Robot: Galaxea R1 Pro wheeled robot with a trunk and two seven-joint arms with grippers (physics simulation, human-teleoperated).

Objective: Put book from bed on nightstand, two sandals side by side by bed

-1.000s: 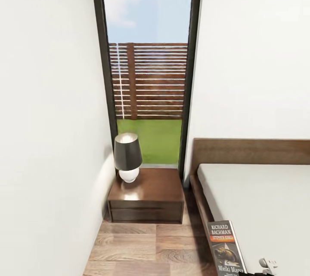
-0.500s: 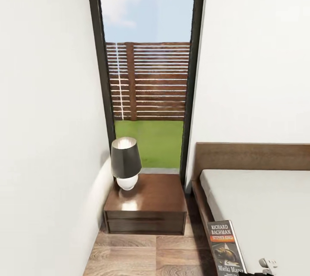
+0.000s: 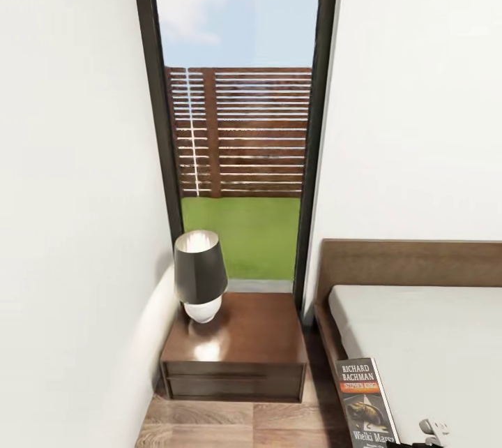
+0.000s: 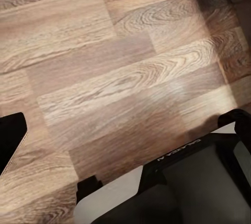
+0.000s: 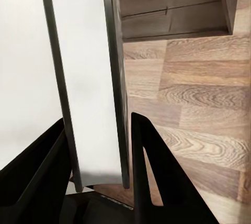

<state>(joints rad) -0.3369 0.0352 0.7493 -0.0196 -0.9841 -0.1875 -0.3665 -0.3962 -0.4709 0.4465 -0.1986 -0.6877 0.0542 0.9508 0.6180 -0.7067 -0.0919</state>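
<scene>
You are closing on the nightstand [image 3: 233,350], which sits lower and larger in the head view than a second ago; only the camera has shifted. Its lamp [image 3: 199,275] occupies the left side, leaving the right side free. The book [image 3: 365,402] is being pinched edge-on between the right tool's [image 5: 99,150] fingers beside the bed [image 3: 425,350]. The left tool is empty and open. Placement appears imminent.
</scene>
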